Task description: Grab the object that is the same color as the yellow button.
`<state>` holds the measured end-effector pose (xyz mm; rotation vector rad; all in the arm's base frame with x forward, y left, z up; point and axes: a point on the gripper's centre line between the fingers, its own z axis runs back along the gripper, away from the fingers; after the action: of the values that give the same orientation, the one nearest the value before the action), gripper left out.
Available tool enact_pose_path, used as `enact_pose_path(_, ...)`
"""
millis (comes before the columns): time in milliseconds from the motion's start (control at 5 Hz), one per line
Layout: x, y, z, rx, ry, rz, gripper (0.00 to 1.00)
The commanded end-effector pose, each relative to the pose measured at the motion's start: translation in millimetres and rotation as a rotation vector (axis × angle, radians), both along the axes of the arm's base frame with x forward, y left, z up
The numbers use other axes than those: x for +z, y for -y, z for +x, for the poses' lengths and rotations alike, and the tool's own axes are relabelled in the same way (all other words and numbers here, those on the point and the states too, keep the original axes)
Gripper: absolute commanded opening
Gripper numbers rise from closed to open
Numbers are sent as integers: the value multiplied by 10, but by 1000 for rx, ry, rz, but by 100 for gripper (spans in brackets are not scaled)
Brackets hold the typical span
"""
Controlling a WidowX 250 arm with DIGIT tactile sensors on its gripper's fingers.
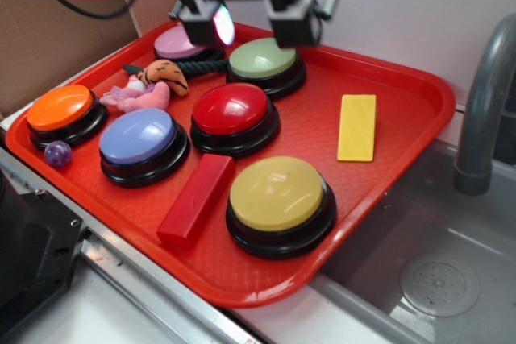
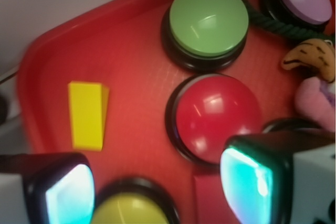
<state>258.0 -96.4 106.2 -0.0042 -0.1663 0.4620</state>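
The tray (image 1: pixel 403 151) is bright red with a fine grid texture. On it sit dome buttons on black bases: a yellow button (image 1: pixel 276 192), red (image 1: pixel 234 109), green (image 1: pixel 263 58), periwinkle blue (image 1: pixel 137 135), orange (image 1: pixel 59 107) and lilac (image 1: pixel 179 41). The thin block (image 1: pixel 357 126) is plain yellow; the thicker block (image 1: pixel 196 198) is red. A small marble (image 1: pixel 57 153) is purple.

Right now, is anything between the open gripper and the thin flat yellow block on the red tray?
Nothing visible: the gripper hangs above the tray near the red dome button, and the thin flat yellow block lies uncovered on bare red tray.
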Motion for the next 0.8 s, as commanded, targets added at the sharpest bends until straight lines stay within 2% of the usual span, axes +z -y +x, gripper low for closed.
enact_pose_path(0, -209, 158, 451, 157, 123, 13, 100)
enact_pose_path(600, -554, 310, 724, 149, 137, -31, 100)
